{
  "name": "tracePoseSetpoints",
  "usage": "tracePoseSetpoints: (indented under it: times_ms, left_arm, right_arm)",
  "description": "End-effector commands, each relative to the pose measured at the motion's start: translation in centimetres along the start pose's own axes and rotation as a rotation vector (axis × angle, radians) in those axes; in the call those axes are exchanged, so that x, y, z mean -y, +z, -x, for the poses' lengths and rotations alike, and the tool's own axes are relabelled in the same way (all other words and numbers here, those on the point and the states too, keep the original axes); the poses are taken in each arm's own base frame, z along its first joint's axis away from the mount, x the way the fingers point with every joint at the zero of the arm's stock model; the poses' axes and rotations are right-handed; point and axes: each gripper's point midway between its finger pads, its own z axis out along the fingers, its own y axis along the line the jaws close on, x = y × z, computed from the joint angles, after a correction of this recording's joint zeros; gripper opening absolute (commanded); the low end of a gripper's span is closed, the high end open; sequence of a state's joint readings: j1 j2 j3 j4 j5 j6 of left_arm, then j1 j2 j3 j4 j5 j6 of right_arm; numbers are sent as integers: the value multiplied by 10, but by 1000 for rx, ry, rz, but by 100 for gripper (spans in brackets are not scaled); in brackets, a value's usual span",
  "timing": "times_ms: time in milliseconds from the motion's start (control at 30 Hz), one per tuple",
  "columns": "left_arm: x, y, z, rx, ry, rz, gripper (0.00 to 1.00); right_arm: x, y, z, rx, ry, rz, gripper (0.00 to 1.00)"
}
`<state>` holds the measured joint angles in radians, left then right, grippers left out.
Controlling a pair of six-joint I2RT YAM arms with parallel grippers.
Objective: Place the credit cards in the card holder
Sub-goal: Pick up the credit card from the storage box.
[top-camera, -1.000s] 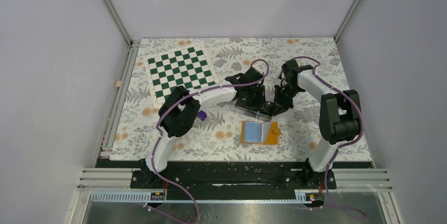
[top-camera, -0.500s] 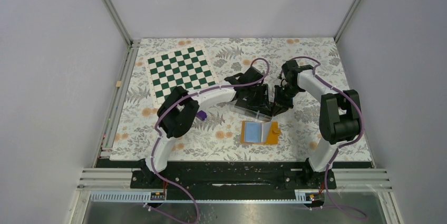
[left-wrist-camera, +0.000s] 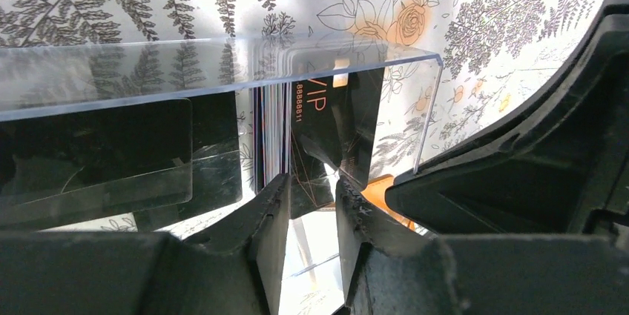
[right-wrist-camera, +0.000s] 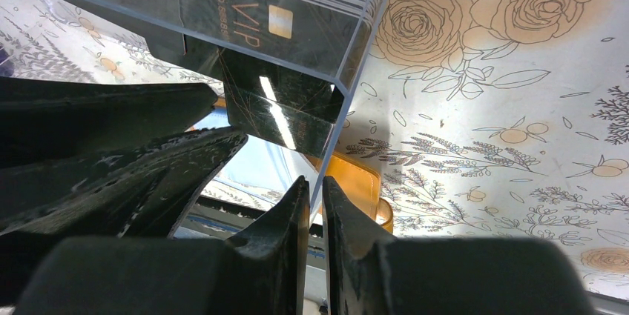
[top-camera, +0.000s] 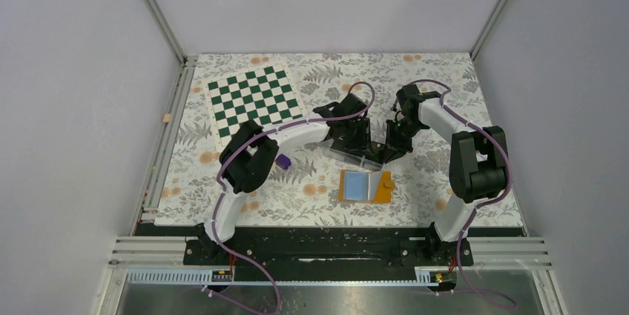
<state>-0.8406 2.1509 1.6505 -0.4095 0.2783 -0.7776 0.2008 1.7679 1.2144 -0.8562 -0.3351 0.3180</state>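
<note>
A clear plastic box (top-camera: 353,154) holds a stack of black credit cards (left-wrist-camera: 271,131), standing on edge. The front card (left-wrist-camera: 328,111) reads VIP and leans out of the stack. My left gripper (left-wrist-camera: 311,185) reaches into the box, its jaws a little apart on either side of that card's lower corner, so it is open. My right gripper (right-wrist-camera: 317,181) is shut on the box's clear side wall (right-wrist-camera: 348,70). The card holder (top-camera: 366,187), orange with light blue pockets, lies open on the table just in front of the box.
A green and white chessboard (top-camera: 254,104) lies at the back left. A small purple object (top-camera: 283,160) sits by the left arm's elbow. Both arms meet over the middle of the floral tablecloth (top-camera: 445,152).
The left jaws widened, then narrowed again around the front card. The left wrist shifted slightly. The right gripper and the box stayed put.
</note>
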Motion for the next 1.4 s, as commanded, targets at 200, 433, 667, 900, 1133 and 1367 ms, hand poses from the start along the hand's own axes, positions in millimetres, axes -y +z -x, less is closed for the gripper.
tracePoseSetpoints:
  times_ms: [200, 433, 667, 900, 1133, 1367]
  left_arm:
    - [21, 9, -2, -9, 38, -49, 18]
    - [32, -3, 7, 27, 58, -67, 9]
    - [42, -20, 18, 77, 97, -49, 11]
    - [38, -18, 15, 56, 133, 9, 20]
    - [36, -15, 9, 18, 172, 45, 26]
    - [46, -15, 6, -8, 184, 9, 24]
  right_arm:
    - [-9, -3, 1, -16, -12, 33, 17]
    - [-9, -4, 0, -17, -13, 35, 17]
    - [-9, -3, 0, -18, -10, 36, 17]
    - [-10, -3, 0, -19, -11, 39, 18]
    - [-10, -2, 1, -23, -10, 39, 18]
    - [-10, -3, 1, -21, -11, 39, 18]
